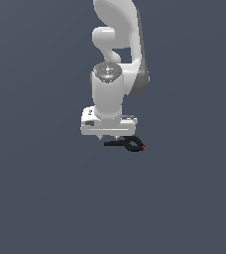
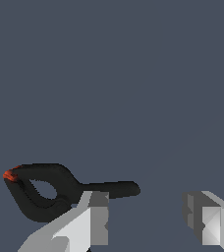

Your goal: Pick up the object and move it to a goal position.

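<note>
The object is a small black spring clamp with a red-orange tip, lying flat on the dark grey surface. My gripper hangs just above it, pointing down. In the wrist view the clamp shows its rounded jaw loop and red tip off to one side of the gripper. One handle runs behind a finger and ends in the gap between the fingers. The other finger stands well apart from it. The gripper is open and holds nothing.
The white arm rises from the far side above the gripper. A plain dark grey surface spreads all around.
</note>
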`<state>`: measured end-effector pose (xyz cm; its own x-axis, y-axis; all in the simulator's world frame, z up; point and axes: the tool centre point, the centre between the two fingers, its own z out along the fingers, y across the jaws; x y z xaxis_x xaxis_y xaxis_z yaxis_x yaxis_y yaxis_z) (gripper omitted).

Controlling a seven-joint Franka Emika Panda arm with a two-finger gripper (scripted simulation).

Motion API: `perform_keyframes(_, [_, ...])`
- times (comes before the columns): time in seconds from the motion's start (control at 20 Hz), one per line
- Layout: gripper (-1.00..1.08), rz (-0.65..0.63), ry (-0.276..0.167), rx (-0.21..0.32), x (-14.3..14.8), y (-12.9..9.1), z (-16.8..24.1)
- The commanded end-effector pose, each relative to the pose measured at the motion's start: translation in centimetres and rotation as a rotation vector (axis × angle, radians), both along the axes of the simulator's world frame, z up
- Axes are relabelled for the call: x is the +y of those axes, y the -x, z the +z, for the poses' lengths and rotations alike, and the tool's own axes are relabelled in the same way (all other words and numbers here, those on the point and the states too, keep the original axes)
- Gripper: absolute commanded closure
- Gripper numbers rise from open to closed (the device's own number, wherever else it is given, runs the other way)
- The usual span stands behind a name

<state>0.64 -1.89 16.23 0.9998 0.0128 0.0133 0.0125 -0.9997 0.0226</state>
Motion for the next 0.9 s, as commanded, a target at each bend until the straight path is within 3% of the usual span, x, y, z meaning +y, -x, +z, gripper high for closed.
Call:
perform_keyframes(0.0, [-0.2, 0.004, -0.004, -0.001, 0.1, 0.1, -0.2])
perform_keyframes(0.35, [-0.2, 0.042, -0.04, -0.013, 0.7, 1.0, -1.8])
perform_keyframes(0.85, [-0.2, 0.149, -0.133, -0.067, 2.6, 4.2, -5.9])
